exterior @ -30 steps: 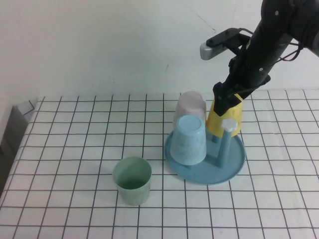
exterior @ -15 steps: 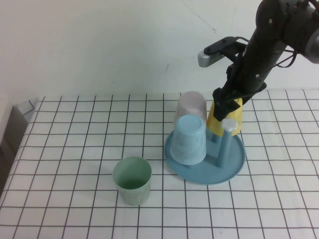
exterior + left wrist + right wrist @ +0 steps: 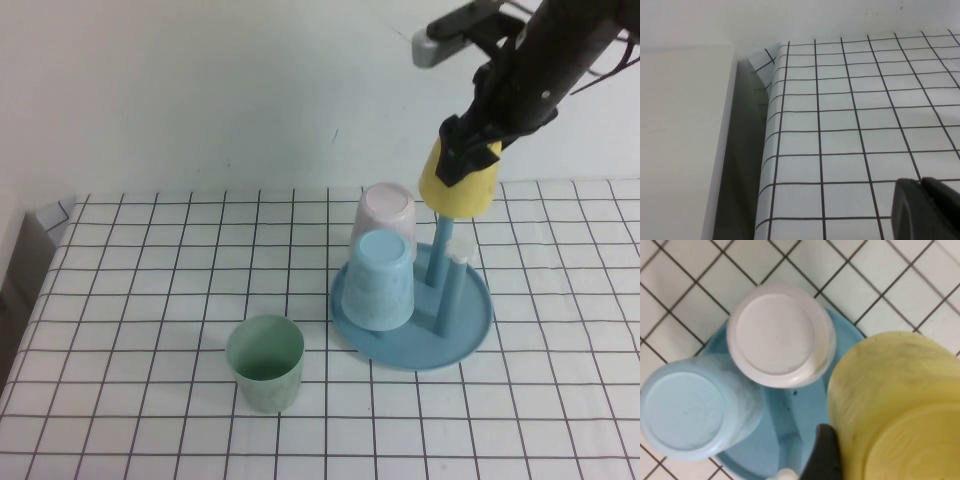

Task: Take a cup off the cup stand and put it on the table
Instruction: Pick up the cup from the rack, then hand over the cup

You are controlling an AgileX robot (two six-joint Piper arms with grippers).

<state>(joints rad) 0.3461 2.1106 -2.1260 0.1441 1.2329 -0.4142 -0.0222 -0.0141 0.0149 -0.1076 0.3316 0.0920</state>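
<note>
My right gripper (image 3: 472, 150) is shut on the upside-down yellow cup (image 3: 460, 182) and holds it in the air above the back of the blue cup stand (image 3: 470, 322). The cup's rim is still below the top of its peg. In the right wrist view the yellow cup (image 3: 890, 405) fills the lower right, with one dark finger (image 3: 824, 455) against its side. An upside-down light blue cup (image 3: 379, 280) and a pale pink cup (image 3: 385, 215) sit on the stand's pegs. My left gripper (image 3: 925, 210) is shut and empty, low over the table's (image 3: 150, 260) left edge.
A pale green cup (image 3: 265, 362) stands upright on the table in front and to the left of the stand. Two blue pegs (image 3: 446, 290) rise from the stand's right half, one bare and one with its top still inside the yellow cup. The table's left edge (image 3: 767, 150) drops off beside a pale surface.
My right gripper has lifted the yellow cup straight up along its peg; it was low on the stand before and now is higher, with the peg's top still inside it. The left arm has not moved.
</note>
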